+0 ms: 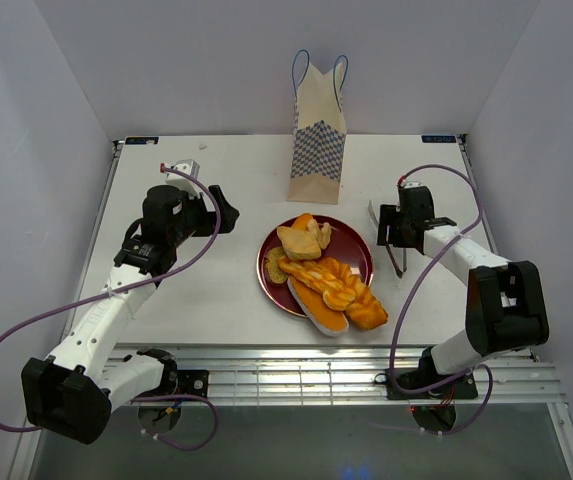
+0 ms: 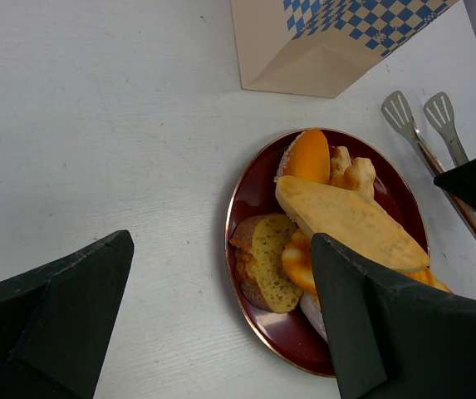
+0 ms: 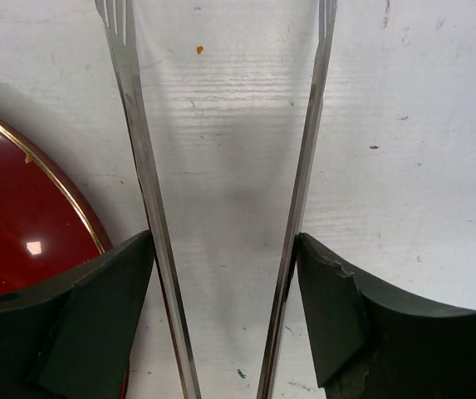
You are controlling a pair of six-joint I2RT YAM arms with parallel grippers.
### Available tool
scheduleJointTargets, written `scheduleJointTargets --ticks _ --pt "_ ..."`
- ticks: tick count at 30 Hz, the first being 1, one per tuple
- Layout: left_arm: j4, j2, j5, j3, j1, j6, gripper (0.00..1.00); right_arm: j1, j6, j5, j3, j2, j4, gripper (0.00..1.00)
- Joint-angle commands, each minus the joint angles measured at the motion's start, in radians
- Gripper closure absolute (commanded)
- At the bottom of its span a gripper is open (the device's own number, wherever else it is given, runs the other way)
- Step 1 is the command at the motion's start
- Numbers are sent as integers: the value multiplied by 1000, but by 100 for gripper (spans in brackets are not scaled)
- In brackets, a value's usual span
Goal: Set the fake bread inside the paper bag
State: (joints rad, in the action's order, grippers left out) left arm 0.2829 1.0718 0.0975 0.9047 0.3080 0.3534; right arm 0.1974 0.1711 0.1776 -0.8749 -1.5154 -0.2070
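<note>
While the right gripper (image 3: 223,249) clasps the tongs (image 3: 138,150), spread wide and empty, next they need 1 fake bread (image 1: 331,285) piece.

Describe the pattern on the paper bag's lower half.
Paper bag: blue-and-white checks, clearest from top external.

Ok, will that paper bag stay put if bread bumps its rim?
Probably not: the paper bag stands tall on a narrow base, so it may tip. It looks like thin paper, so likely light, apt to slide or crumple.

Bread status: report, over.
Left gripper open, empty. Right gripper closed on tongs. Bread on plate. Bag upright, nothing between.
</note>
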Motion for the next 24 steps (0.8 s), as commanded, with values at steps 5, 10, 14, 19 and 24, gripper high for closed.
scheduleJointTargets --ticks 5,10,14,19,24 --pt "-19 -16 10 25 2 -1 2 2 -21 10 -59 66 -46 27" --pt "-19 -16 8 23 2 -1 2 4 -24 -3 -76 96 -71 28" --pt "-19 -19 10 23 0 -1 2 4 -31 -4 -67 100 -78 25" --pt "-21 -18 11 25 0 -1 2 8 -12 -4 13 104 -31 10" --pt "-21 -18 16 23 2 -1 2 7 -1 0 33 66 -8 10"
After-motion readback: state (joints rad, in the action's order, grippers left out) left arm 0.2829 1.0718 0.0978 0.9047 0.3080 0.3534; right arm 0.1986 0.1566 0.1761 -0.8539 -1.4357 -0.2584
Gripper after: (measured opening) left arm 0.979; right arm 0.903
